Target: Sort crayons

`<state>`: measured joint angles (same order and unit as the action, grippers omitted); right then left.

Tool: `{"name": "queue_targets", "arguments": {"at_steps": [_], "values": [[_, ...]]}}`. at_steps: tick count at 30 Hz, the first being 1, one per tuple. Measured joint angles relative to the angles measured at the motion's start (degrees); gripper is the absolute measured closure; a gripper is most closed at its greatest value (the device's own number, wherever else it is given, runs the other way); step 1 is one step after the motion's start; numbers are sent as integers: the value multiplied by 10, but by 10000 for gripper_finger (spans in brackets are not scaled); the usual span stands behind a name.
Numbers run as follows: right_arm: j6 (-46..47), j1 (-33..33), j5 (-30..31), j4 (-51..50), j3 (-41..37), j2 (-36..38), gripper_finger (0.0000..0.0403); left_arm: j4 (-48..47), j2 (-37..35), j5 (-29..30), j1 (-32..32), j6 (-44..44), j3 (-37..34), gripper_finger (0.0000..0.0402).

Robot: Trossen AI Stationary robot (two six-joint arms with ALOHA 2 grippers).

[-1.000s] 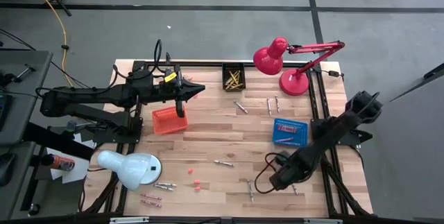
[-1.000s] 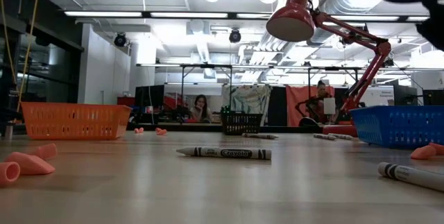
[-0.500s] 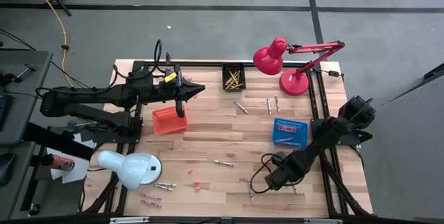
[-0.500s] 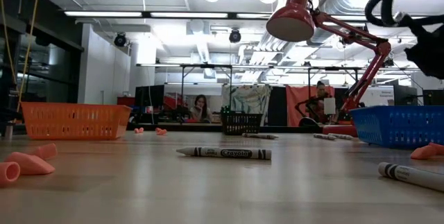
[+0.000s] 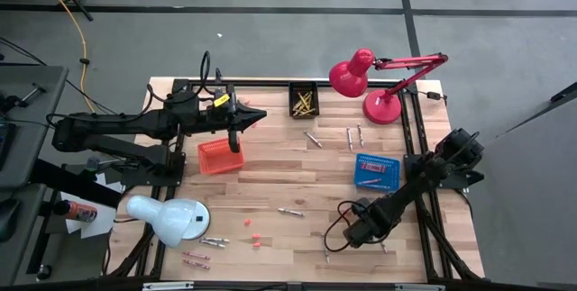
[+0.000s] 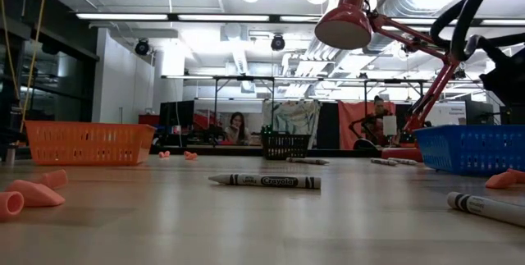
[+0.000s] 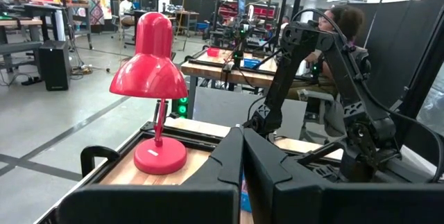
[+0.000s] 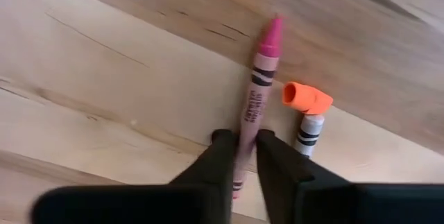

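High view: left pincer (image 5: 236,138) is held level, high up, behind and to the right of the orange basket (image 5: 219,157) near the counter's (image 5: 270,178) left edge, clenched, nothing in it. Right pincer (image 5: 353,233) is down at the counter near the front right corner. Yellow crayons (image 5: 304,103) sit in the black bin (image 5: 304,99) at the back edge. Blue basket (image 5: 376,172) is by the right edge. Loose crayons lie mid-counter, near the back, and along the front edge beside the white lamp (image 5: 168,218). Red lamp (image 5: 370,84) stands at the back right corner.

Low view: one grey-wrapped crayon (image 6: 264,181) lies flat mid-counter, another (image 6: 486,207) toward the right. Orange caps (image 6: 33,192) on the left. Orange basket (image 6: 89,143), black bin (image 6: 286,145), blue basket (image 6: 471,149) across the back.

Left wrist view: fingers (image 7: 267,168) pressed together, red lamp (image 7: 152,92) ahead, the right arm (image 7: 326,85) beyond it.

Right wrist view: right pincer (image 8: 241,148) closed around the lower end of a pink crayon (image 8: 258,82) lying on the counter (image 8: 104,71). Just beside it a grey-wrapped crayon (image 8: 305,134) with an orange cap (image 8: 306,97) on its tip.
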<state>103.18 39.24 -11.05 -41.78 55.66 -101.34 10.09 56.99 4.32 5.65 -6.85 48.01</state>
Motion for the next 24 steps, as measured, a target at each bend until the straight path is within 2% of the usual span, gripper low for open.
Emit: {"name": "queue_targets", "arguments": {"at_steps": [3,8,11,14,19,24], "values": [[-24,0,-1,-2,0,0,393,0,0,0,0,0,0,401],[-70,0,-7,-2,-3,11,396,0,0,0,0,0,0,401],[-114,1,14,-9,-5,55,398,2,0,0,0,0,0,401],[-208,-9,50,-6,-3,112,400,2,0,0,0,0,0,401],[-396,-88,155,5,-3,188,401,2,0,0,0,0,0,401],[-611,-218,181,95,-3,192,402,3,0,0,0,-6,0,401]]}}
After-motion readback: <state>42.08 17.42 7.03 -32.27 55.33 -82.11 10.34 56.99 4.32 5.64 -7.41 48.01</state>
